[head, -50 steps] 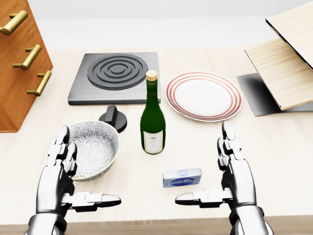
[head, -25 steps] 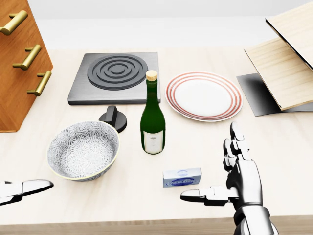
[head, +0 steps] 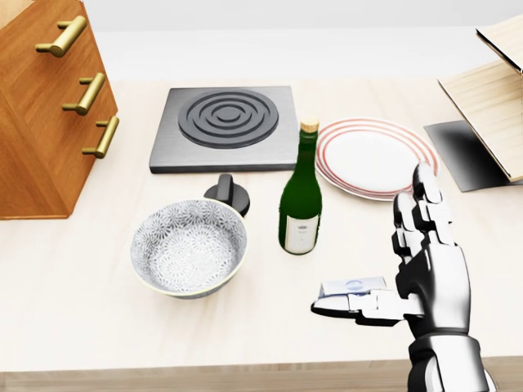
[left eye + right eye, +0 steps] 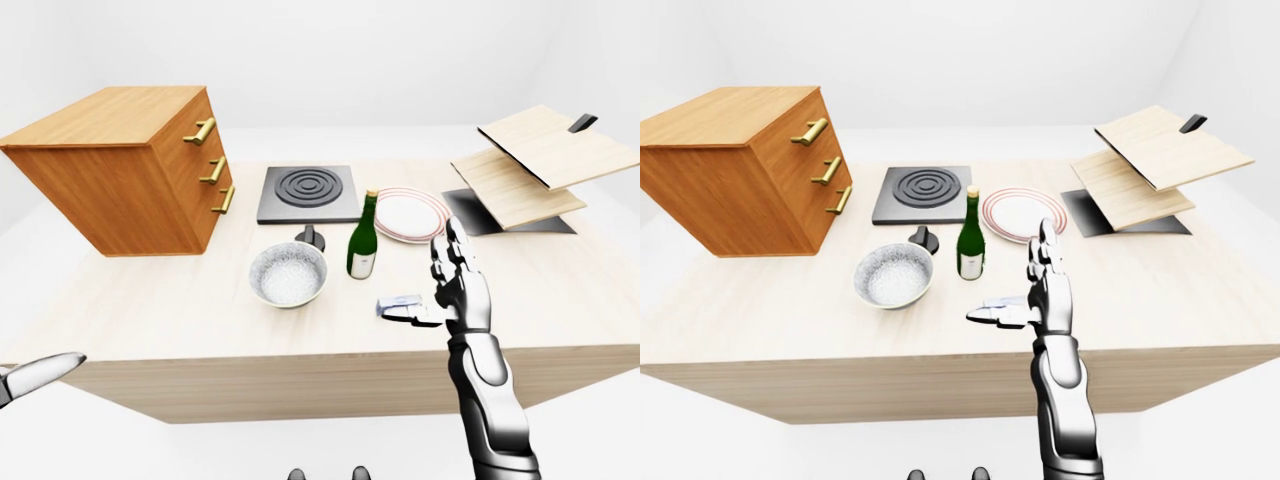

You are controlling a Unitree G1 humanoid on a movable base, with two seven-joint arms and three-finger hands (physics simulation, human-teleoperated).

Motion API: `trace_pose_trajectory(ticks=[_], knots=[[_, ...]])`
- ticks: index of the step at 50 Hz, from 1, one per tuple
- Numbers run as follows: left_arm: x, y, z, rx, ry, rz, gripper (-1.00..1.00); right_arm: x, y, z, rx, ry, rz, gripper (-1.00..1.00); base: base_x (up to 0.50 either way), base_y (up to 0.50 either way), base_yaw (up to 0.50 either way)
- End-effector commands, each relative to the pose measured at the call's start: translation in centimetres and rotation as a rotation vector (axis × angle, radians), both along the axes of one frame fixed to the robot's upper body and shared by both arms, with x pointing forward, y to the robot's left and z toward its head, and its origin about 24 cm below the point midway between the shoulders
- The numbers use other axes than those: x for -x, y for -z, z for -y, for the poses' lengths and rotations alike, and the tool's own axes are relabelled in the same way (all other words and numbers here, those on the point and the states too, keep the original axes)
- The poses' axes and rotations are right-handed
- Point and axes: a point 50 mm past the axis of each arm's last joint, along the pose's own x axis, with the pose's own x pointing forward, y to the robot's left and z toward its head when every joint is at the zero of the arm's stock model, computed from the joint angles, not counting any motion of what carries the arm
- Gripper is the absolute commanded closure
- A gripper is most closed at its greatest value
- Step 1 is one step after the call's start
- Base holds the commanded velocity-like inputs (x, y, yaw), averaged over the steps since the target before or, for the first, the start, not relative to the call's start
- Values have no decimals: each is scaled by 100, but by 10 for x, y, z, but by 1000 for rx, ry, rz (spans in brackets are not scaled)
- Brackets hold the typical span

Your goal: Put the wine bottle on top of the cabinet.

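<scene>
Wine bottle [image 3: 300, 202] upright beside bowl [image 3: 189, 248].

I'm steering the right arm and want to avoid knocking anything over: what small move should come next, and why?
Probably ease the right hand toward the head view's upper left, to the wine bottle, fingers kept open. The bottle stands upright and untouched between the patterned bowl and the striped plate, while the hand hovers open over the small blue box, apart from the bottle.

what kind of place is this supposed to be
Most likely a simulated kitchen counter: a flat hob with ring burners, a striped plate, a patterned bowl and a wine bottle sit on a pale wooden worktop, beside a small wooden cabinet with brass handles.
</scene>
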Motion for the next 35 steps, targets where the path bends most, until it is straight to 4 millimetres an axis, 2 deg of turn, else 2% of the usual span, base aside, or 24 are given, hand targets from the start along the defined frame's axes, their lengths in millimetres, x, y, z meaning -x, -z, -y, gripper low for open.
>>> trace_pose_trajectory(ticks=[1,6,9,17,29,35], knots=[[10,-6,1,-36,-26,19,-100,5,-13,0,-28,-4,60,-100,-3,50,0],[13,-7,0,-37,-26,29,-100,7,-23,-1,-48,-11,104,-100,-3,50,0],[7,-2,0,-13,-20,9,-100,8,-27,-1,-46,-8,123,-100,-2,50,0],[2,2,1,-7,-20,-18,-100,8,-28,2,-56,2,128,-100,-1,50,0],[5,2,0,-1,-24,-6,-100,8,-28,0,-58,-1,129,-100,0,50,0],[1,4,1,5,-18,-16,-100,9,-36,1,-57,1,163,-100,0,31,0]])
